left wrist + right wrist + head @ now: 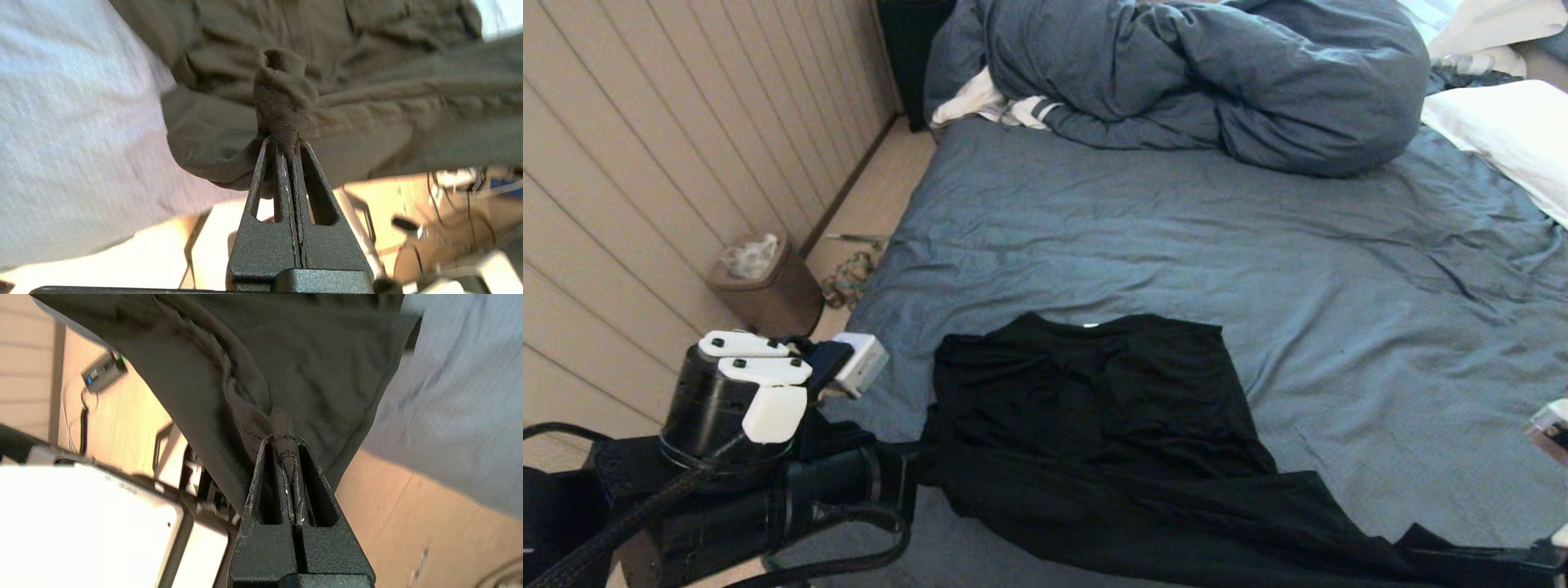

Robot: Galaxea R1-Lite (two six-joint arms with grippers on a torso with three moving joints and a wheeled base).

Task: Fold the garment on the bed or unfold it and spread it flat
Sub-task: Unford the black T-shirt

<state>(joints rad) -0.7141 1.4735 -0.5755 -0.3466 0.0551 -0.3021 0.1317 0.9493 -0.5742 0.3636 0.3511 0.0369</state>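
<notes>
The garment [1111, 408], a black T-shirt, lies at the near side of the bed [1258, 245], collar toward the far side and its near part drawn off the bed's front edge. My left gripper [287, 141] is shut on a bunched fold of the garment [286, 102] at its near-left edge. At the near-right corner my right gripper [286, 443] is shut on a pinch of the garment's hem [306, 367]. In the head view the left arm [768, 482] reaches in from the lower left. Only the tip of the right arm [1503, 563] shows at the bottom right.
A bunched blue-grey duvet [1217, 73] fills the far end of the bed, with a white-and-striped cloth [988, 106] beside it and a white pillow [1511, 139] at the far right. A brown bin [764, 282] stands on the floor by the panelled wall, left of the bed.
</notes>
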